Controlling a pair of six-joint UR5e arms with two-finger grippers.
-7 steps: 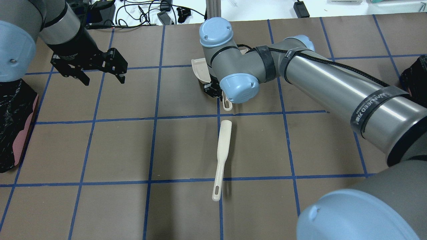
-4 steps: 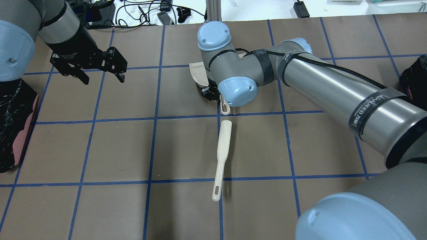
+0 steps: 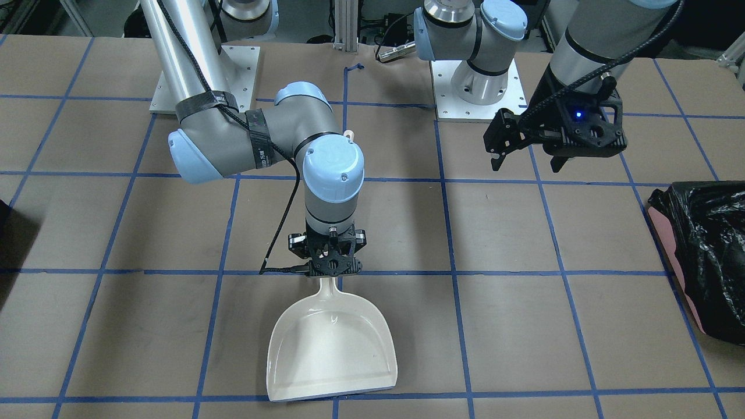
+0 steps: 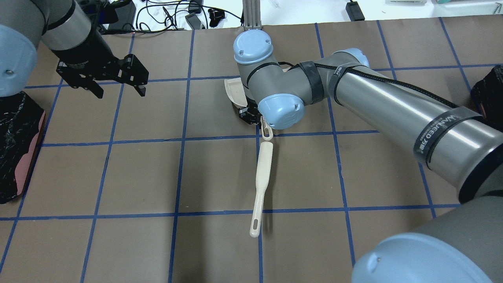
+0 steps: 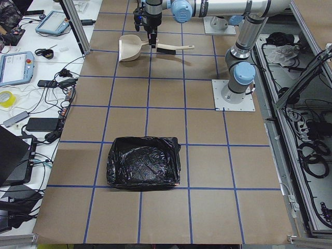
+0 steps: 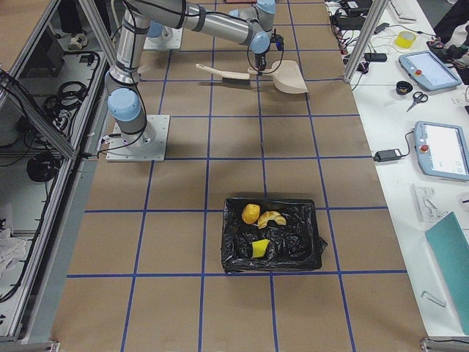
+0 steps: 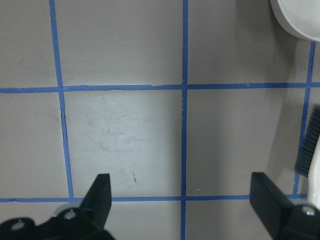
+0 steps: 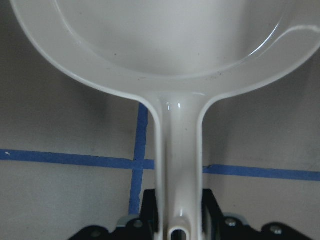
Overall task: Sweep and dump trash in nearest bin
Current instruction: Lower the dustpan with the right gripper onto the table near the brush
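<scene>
Already the trash sits in the black-lined bin (image 6: pixel 311 246) at the robot's right end of the bench (image 6: pixel 183 249): the orange-brown ball (image 6: pixel 250 213), the pale curved slice (image 6: pixel 273 218) and the yellow block (image 6: pixel 260 248). The right hand (image 3: pixel 329 265) is closed on the handle of the white dustpan (image 3: pixel 332 343). The cream brush (image 4: pixel 262 173) lies flat on the bench, its head end just beside the dustpan's handle tip. The left hand (image 3: pixel 525 164) hangs above the bench, its fingers (image 7: pixel 100 192) spread wide apart. A second black-lined bin (image 3: pixel 707 244) sits at the bench's other end.
</scene>
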